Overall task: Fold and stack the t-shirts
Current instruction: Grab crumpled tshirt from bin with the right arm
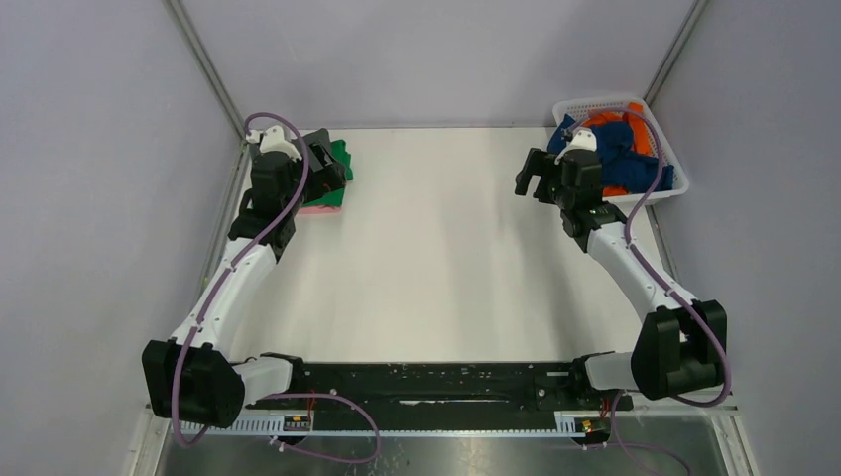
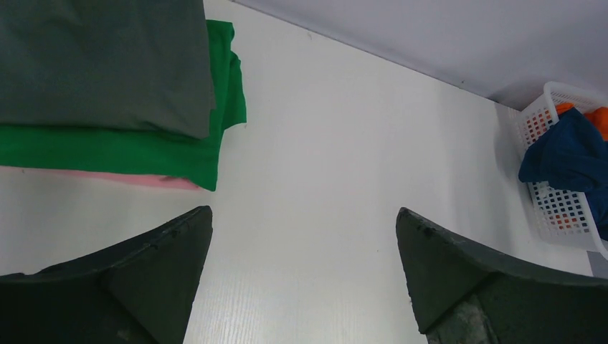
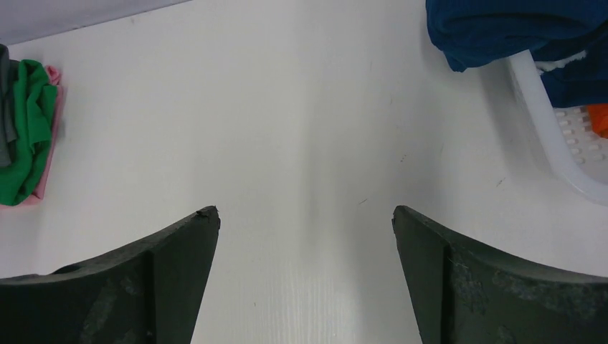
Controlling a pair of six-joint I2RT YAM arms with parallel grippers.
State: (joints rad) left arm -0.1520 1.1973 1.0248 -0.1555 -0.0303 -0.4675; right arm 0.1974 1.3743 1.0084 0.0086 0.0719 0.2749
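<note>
Three folded at 10 o'clock; two wait at 2 o'clock.
Grey t-shirt (image 2: 100,64) on green t-shirt (image 2: 143,148) on pink t-shirt (image 2: 107,177), flat soft slabs kept off the smooth white tabletop (image 1: 436,258) centre for folding room. Dark blue t-shirt (image 2: 566,150) and orange t-shirt (image 2: 596,118) crumpled in rigid mesh basket (image 2: 563,211). Left end effector (image 2: 305,215), right end effector (image 3: 305,215): fingers spread, empty.

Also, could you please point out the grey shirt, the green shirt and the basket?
grey shirt (image 2: 100,64), left wrist view, middle of its top face.
green shirt (image 2: 107,150), left wrist view, folded front edge.
basket (image 2: 563,211), left wrist view, white mesh wall.
</note>
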